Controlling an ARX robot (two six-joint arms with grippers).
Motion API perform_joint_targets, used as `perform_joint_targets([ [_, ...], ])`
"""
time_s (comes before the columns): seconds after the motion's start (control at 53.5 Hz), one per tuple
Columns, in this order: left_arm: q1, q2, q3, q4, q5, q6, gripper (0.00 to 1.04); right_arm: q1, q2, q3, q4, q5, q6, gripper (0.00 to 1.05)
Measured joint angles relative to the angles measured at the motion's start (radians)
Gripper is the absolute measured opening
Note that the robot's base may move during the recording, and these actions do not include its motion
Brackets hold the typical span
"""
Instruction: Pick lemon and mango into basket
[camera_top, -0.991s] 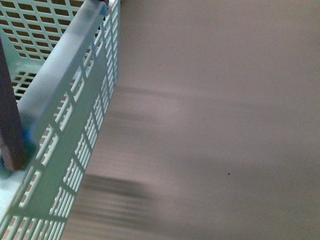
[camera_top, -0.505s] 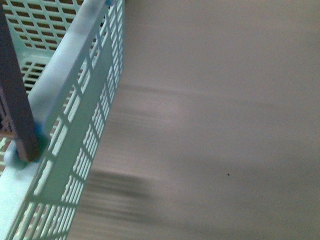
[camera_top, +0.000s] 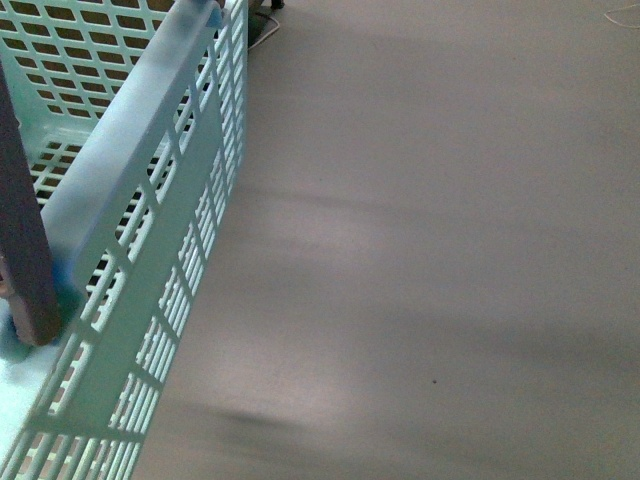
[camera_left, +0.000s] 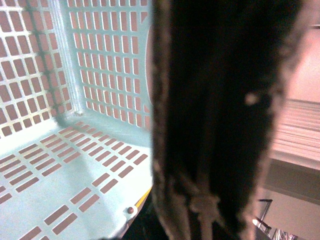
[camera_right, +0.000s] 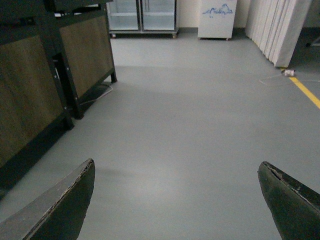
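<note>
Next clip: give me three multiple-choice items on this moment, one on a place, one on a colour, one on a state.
1. In the front view, the basket sits:
A) at the right
B) at the left
C) in the middle

2. Its handle is:
A) brown
B) white
C) yellow

3. The right gripper is:
A) shut on a lemon
B) shut on a mango
C) open, holding nothing

Answers:
1 B, it fills the left edge of the picture.
2 A, it shows brown against the pale basket.
3 C, the wrist view shows its fingers wide apart with only floor between.
</note>
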Motion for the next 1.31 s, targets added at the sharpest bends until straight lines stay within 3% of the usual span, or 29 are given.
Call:
perform_joint_targets([
  [1.309,0.0,0.0,0.0,0.0,0.0,0.0,0.05,0.0,0.0,0.0,0.0,0.0,0.0,0.96],
])
